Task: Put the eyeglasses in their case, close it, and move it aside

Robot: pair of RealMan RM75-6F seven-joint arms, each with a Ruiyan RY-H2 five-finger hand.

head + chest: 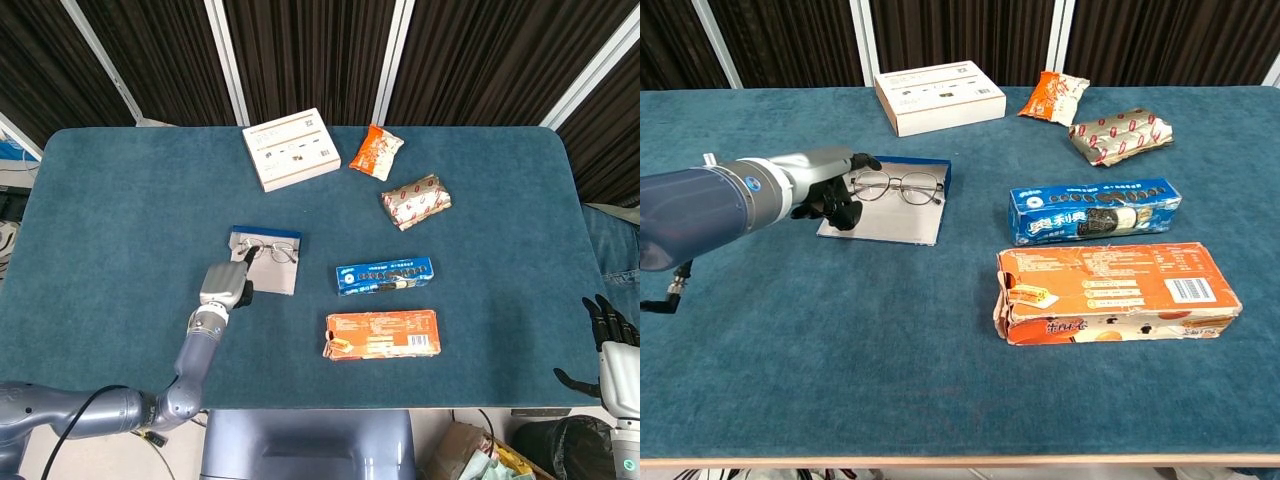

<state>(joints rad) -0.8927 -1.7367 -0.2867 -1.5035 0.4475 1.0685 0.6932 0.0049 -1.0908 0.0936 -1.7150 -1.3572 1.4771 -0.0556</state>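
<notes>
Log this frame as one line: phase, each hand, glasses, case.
phase: reaching | left hand: at case's left edge, holding nothing | right hand: idle off table edge | eyeglasses: lying on open case | case: open

The left hand [835,196] hides the case's [890,222] left edge; its finger contact is unclear.

Blue-covered table [120,220] with rounded corners. Behind it, dark pleated curtains [310,50] divided by white slanted posts [225,60]. Even lighting.

Looks like a lab test rig: blue felt counter [120,220], black curtains [300,50] on metal frame posts [228,60], cables [60,425] underneath.
</notes>
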